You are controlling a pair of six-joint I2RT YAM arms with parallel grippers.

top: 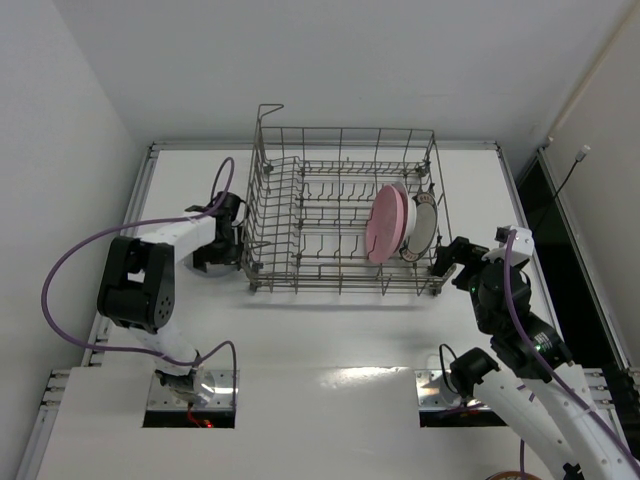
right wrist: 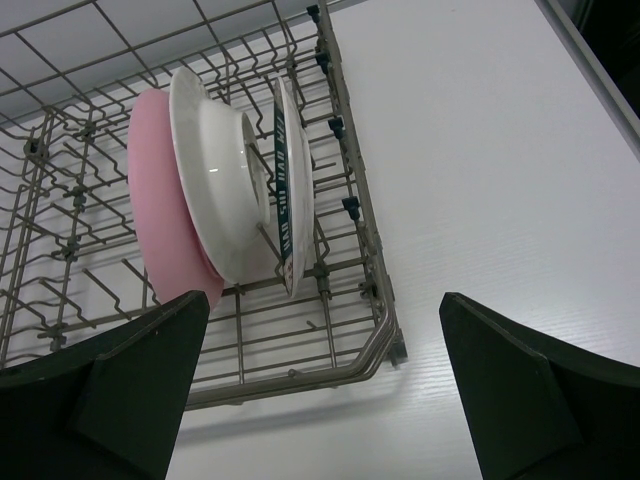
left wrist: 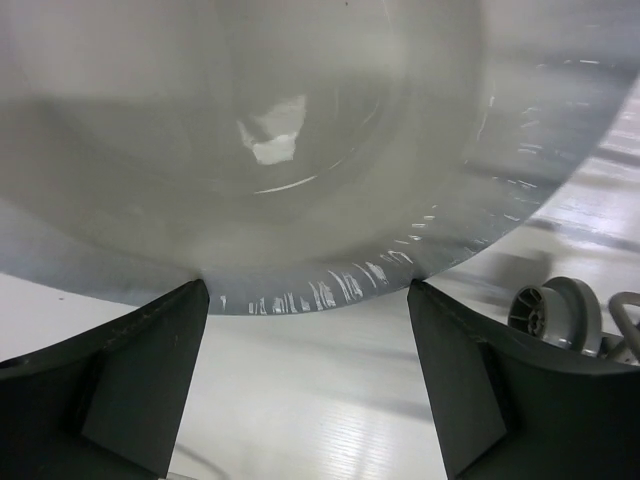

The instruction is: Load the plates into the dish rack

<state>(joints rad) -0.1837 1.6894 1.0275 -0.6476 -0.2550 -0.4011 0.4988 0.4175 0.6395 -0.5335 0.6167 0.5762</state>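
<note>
The wire dish rack [top: 340, 160] sits on the tabletop [top: 330, 330]. The pink plate [top: 382, 225], white plate [right wrist: 215, 170] and patterned plate [right wrist: 283, 180] stand at its right end. The last white plate [left wrist: 300, 130], left of it, looks glossy and brittle: pinch its rim. Left hand [left wrist: 305, 300] and right hand [right wrist: 325, 310] gape empty.

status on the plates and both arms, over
Left and right jaws open, nothing held. Pink plate, white plate, patterned plate on edge in dish rack, right end. Fourth plate, white, just ahead of left jaws. No obstruction seen.
</note>
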